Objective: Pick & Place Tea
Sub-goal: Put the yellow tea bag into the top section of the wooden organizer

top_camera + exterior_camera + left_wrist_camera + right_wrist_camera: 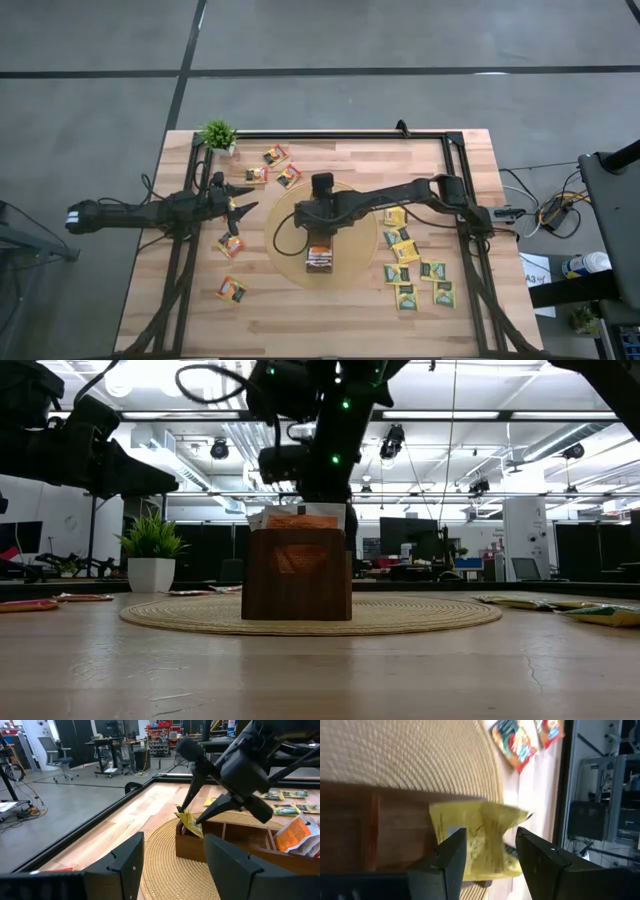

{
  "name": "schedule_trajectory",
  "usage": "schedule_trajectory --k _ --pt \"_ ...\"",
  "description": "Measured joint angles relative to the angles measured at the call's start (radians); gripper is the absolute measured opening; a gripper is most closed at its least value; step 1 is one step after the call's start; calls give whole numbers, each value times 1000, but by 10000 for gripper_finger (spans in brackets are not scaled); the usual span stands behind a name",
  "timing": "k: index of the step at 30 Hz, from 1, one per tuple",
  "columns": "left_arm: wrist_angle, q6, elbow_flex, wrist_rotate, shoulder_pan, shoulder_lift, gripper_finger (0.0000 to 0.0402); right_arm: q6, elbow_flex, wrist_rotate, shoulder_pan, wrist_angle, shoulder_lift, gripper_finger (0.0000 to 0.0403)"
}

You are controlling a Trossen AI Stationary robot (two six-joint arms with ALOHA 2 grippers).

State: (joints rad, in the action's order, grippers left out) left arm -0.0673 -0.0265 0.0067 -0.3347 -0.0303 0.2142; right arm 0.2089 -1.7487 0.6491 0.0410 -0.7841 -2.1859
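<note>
One yellow sachet (477, 840) hangs pinched in the right gripper (192, 817) over the wooden box (240, 842); the left gripper (243, 200) waits spread open and empty.

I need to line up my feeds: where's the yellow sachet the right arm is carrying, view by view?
High: hidden under the right gripper, over the brown box.
Low: not discernible.
Left wrist: yellow sachet at the box's end compartment.
Right wrist: centre, between the jaws.
Shared landmark: round woven mat.
</note>
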Motion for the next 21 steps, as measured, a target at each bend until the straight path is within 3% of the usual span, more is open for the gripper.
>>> schedule_trajectory --k 16,21 --pt "0 0 0 0 0 0 202 24 83 -7 -23 69 -1 166" --pt "0 0 0 0 0 0 202 50 83 -59 -23 71 -1 166"
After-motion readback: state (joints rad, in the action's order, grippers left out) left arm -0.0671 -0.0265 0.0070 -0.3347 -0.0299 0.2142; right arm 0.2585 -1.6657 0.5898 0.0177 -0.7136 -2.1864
